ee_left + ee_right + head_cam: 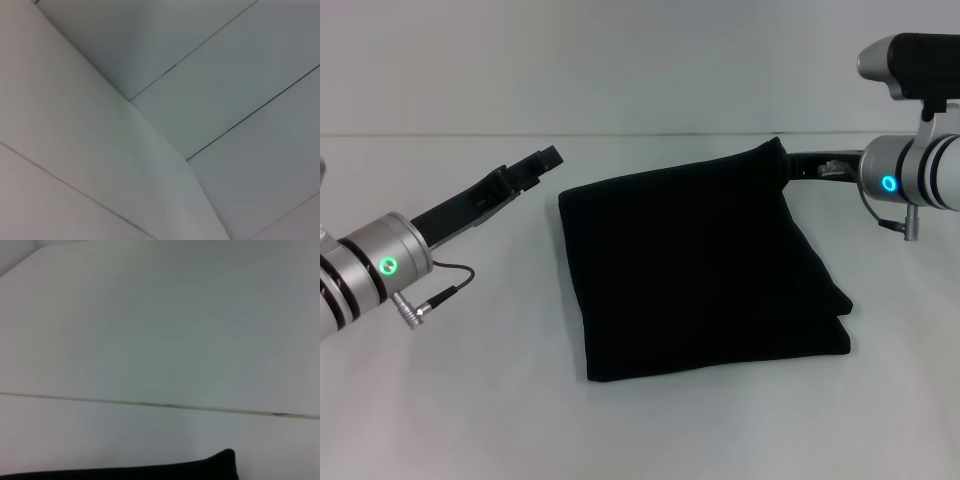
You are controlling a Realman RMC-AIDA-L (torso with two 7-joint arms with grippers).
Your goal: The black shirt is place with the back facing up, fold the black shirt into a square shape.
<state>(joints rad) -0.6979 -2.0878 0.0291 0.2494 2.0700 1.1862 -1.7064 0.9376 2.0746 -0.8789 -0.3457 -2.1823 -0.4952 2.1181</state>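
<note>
The large plain black soft fabric shirt lies folded on the white tabletop in the head view, a rough square of several layers with its edges stacked along the right side and the near right corner; no print shows on the upper face; the far right corner of the fabric rises to a small peak.

The left pincer hovers over the tabletop just beyond the shirt's far left corner, apart from the fabric, at the end of a dark slanted arm with a silver wrist showing a green ring; it holds nothing, and whether its fingers are parted or closed I cannot tell.

The right pincer sits at the peaked far right corner of the shirt, its dark fingers reaching in from the silver wrist on the right, touching the cloth; whether it is clenched on the corner or released I cannot tell.

The left wrist view shows only pale wall panels and seams; the right wrist view shows the white tabletop with a strip of the black shirt at its lower edge, ending in a raised corner.
</note>
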